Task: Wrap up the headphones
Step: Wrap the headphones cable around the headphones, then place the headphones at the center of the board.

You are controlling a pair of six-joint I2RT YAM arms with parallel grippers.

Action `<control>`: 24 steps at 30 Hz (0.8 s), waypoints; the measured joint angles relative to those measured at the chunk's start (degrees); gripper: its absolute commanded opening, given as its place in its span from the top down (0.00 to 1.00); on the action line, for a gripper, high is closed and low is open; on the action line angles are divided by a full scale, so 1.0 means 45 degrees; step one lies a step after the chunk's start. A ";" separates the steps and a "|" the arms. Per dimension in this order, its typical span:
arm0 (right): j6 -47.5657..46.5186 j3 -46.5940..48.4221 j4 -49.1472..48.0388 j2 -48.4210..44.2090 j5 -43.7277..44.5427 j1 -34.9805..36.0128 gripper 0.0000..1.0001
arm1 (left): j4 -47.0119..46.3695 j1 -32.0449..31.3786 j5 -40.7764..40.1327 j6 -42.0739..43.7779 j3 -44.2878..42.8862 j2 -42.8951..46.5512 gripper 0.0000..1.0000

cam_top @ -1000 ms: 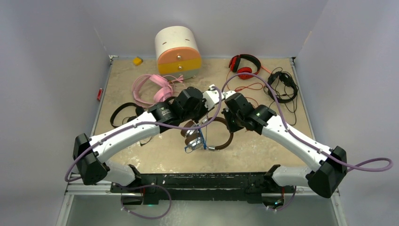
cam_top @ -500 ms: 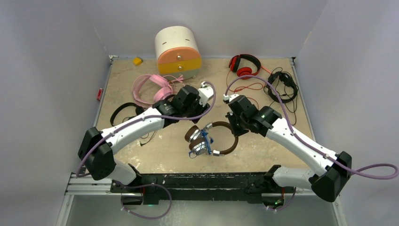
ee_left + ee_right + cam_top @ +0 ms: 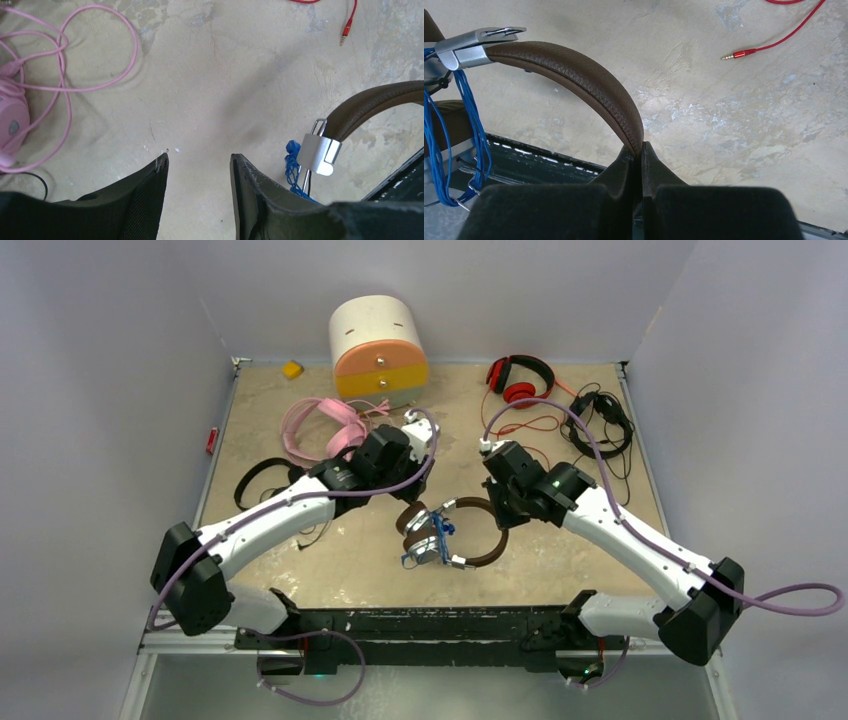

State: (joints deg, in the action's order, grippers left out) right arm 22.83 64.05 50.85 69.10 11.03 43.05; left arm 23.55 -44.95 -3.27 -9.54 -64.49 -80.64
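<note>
The brown headphones (image 3: 478,550) with silver hinges are held up above the table's front centre, with a blue cable (image 3: 432,538) bundled round the left hinge. My right gripper (image 3: 497,511) is shut on the brown headband (image 3: 584,80), pinching its edge between the fingertips (image 3: 641,147). My left gripper (image 3: 398,483) is open and empty (image 3: 198,162), just left of the silver hinge (image 3: 320,152) and above bare table. Pink headphones (image 3: 320,430), red headphones (image 3: 518,380) and two black headphones (image 3: 600,420) (image 3: 262,480) lie around with loose cables.
The white-orange-yellow drawer box (image 3: 378,350) stands at the back centre, with a small yellow object (image 3: 292,369) to its left. The pink cable (image 3: 65,75) loops left of my left gripper. A red plug (image 3: 736,54) lies right of my right gripper. The table's black front edge (image 3: 549,160) is close.
My left gripper has moved down and slightly to the left, still close to the brown headphones. My right gripper stays shut on the headband, which has shifted slightly right.
</note>
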 measured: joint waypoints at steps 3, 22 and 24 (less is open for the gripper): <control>0.0078 0.0000 -0.0107 0.0063 -0.0136 0.0000 1.00 | 0.0019 0.0000 -0.0204 -0.0568 0.0495 0.0675 0.52; 0.0933 -0.3041 -0.2390 -0.0991 -0.1598 -0.0010 1.00 | 0.0602 0.0000 -0.3211 -0.4998 0.3832 0.7786 0.39; 0.1137 -0.3429 -0.2730 -0.0855 -0.1695 -0.0010 1.00 | 0.0631 0.0000 -0.3444 -0.5221 0.4036 0.8102 0.39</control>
State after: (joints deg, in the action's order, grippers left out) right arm 27.94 48.62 38.57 65.25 3.40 43.00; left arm 26.39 -44.95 -18.76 -33.04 -46.33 -44.18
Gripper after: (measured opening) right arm 0.026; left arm 0.610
